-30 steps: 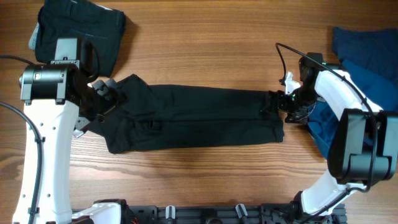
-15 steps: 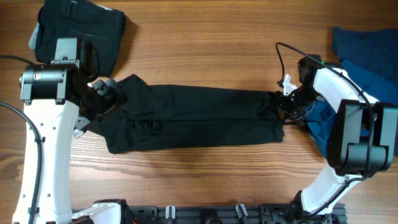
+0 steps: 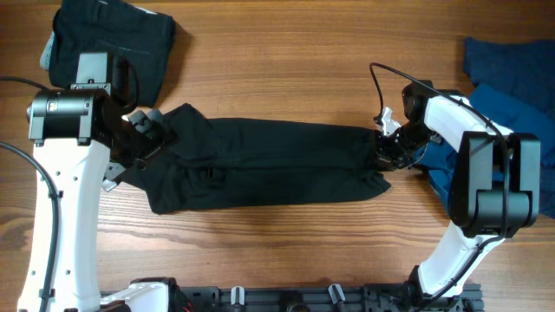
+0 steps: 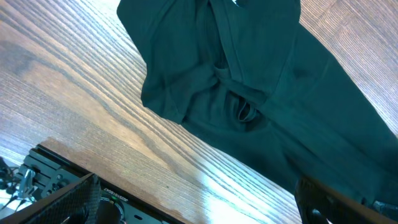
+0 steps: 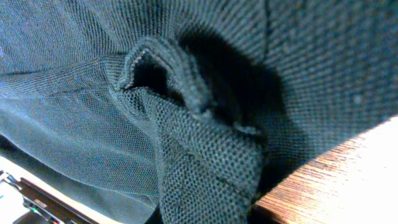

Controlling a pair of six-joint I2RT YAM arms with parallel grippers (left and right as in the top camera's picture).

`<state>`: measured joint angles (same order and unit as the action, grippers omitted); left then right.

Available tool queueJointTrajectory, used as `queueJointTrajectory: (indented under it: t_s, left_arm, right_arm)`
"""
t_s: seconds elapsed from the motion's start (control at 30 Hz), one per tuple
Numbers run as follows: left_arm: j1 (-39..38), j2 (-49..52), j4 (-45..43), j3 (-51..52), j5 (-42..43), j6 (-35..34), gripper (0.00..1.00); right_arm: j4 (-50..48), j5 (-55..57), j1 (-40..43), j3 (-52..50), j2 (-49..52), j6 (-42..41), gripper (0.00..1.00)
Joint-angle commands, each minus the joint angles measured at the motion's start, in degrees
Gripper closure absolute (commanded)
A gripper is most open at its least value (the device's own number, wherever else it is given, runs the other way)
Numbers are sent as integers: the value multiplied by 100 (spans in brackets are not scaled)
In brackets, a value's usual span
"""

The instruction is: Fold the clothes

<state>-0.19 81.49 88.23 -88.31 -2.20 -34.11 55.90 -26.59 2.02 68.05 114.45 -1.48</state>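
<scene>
overhead | black garment (image 3: 269, 165) at middle of table (image 3: 286, 78), long axis left-right | right gripper (image 3: 385, 149) clenched on its right end | left gripper (image 3: 149, 132) spread wide, released, over its left end

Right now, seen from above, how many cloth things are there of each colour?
Black: 2, the long garment and the folded one.
Blue: 1 heap; its pieces cannot be told apart.
Total: 3.

Overhead straight down; both wrist views close on the black garment (image 3: 269, 165)
</scene>
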Motion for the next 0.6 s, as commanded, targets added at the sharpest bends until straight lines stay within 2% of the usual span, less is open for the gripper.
queueJointTrajectory:
  t_s: [0.0,0.2,0.47,0.57]
  left_arm:
    - [42,2,-11,35,4,92,0]
    - [42,2,7,35,2,92,0]
    - [42,2,-17,35,2,92,0]
    - [42,2,-13,35,2,92,0]
  right_arm:
    - [-63,354,20,-76,190,-267,96]
    - [129,588,306,76,-120,-636,96]
    - [358,1714,428,251,-1139,-883,95]
    - [358,1786,433,260,-1375,-1005,96]
